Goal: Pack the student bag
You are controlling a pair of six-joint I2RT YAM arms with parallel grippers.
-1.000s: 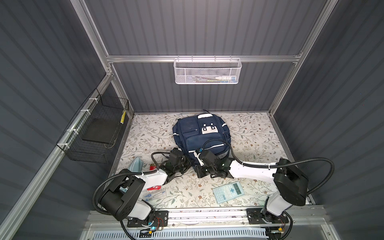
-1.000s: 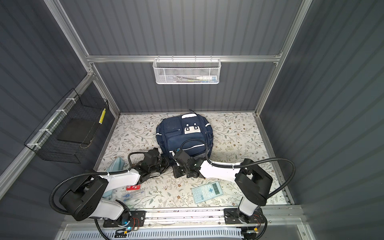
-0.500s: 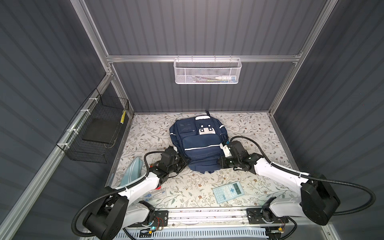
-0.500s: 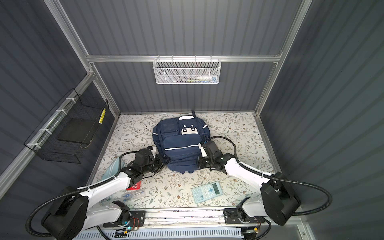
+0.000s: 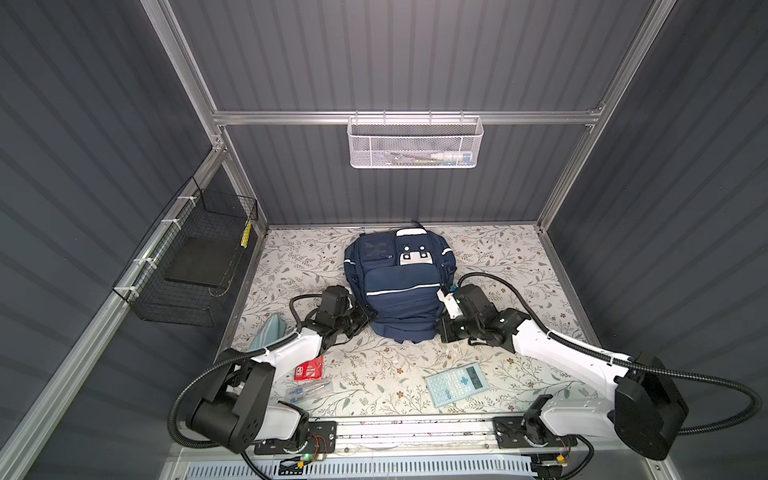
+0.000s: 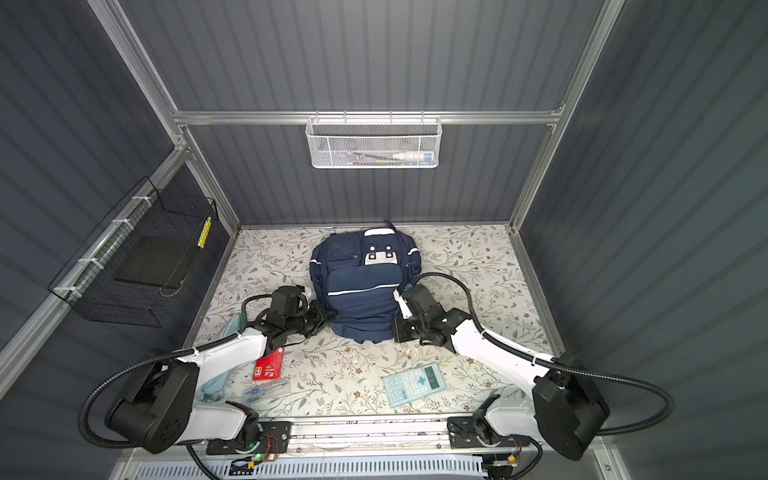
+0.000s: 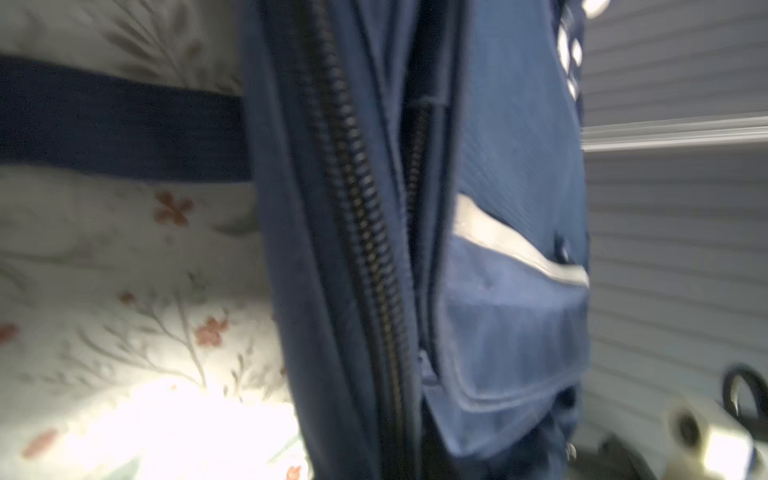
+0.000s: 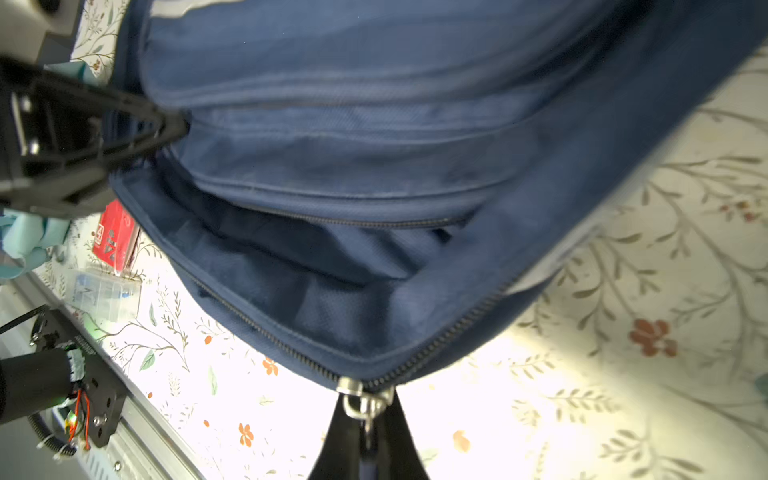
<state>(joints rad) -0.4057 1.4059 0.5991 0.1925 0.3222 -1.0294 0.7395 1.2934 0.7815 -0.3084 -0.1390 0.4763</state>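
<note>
Mid-frame on the desk (image 5: 374, 374), the bag (image 5: 399, 291) seems mid-unzipping: right gripper (image 8: 365, 432) clamped on the zipper pull (image 8: 363, 405), left gripper (image 5: 360, 322) at its left edge, apart or together I cannot tell. Next, likely widen the opening.

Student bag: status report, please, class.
Right gripper shut on zipper pull. Left gripper at student bag, grip unclear. Main compartment partly open. Calculator lies clear.

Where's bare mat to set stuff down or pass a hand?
Free: both back corners beside the student bag; front middle between red packet and calculator. Crowded: front left (pouch, red packet, clear case) and the bag's near corners, where left tool and right tool (on zipper pull) sit.
</note>
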